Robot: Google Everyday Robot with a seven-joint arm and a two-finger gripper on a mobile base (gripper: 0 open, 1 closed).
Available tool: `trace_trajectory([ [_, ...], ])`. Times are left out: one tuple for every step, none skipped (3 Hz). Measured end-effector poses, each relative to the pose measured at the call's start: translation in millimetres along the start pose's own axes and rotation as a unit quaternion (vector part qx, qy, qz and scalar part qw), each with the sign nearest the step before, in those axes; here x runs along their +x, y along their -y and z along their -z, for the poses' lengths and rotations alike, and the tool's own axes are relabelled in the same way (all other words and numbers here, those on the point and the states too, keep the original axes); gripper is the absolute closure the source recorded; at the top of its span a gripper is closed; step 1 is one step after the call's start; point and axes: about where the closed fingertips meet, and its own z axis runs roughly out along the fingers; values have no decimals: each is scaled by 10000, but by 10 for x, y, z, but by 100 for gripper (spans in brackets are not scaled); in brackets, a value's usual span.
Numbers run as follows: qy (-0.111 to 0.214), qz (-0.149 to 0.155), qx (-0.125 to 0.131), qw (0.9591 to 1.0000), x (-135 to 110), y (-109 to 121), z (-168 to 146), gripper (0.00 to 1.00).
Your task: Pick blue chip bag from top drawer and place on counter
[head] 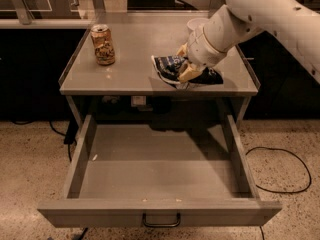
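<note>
A wide, shallow grey metal top drawer is standing pulled out towards the near side, and its floor is showing no bag. Above it, a tan drink can is standing upright at the far left of the flat grey metal counter. To the right of centre, the small crumpled dark-blue foil chip bag is sitting over the counter's near edge, well apart from the can. Whether it is resting on the surface or hanging just above it cannot be told.

The gripper is reaching down from the right on the thick white arm, with its tan fingers clenching the bag. The bag's long axis is running left to right along the near rim. Most of the bag is sticking out leftward from the fingers, and a darker part is showing on their right. A white bowl is peeking out behind the arm on the far side.

The release seems to be turning on this: the bag is lying close to the near rim, so letting go a little farther in would probably be safer than dropping it here.
</note>
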Motion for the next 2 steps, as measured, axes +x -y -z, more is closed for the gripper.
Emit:
trace_trajectory([
  [39,200,-119,9997,-11,200,-283,100],
  [9,375,-199,9991,-29,448,-632,100],
])
